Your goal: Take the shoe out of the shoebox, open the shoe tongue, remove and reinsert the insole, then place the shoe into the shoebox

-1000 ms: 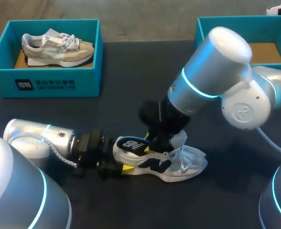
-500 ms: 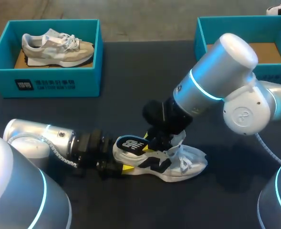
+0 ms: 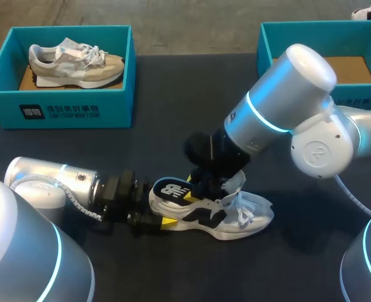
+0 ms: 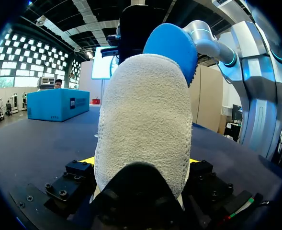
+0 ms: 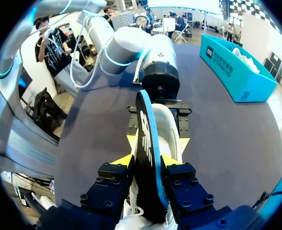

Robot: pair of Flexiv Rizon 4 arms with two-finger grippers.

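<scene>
A left shoebox (image 3: 59, 113) at the far left corner of the dark table (image 3: 172, 94) holds 1 beige shoe (image 3: 75, 60) standing on its sole. Near the front edge, the left arm (image 3: 53, 182) lies low along the surface, and the left gripper (image 3: 150, 220) is clamped on the heel of a white shoe (image 3: 235, 217), 1 yellow-tipped finger pressed to each side. The shoe stands upright on its sole at the middle of the front edge, toe toward the right, outside both boxes. Above its opening a black-and-blue insole (image 3: 172, 190) stands on edge, pinched between the 2 fingers of the right gripper (image 3: 201, 185), which comes down on it from the right arm (image 3: 279, 107). A right shoebox (image 3: 264, 44) sits at the far right corner, its brown floor showing.
</scene>
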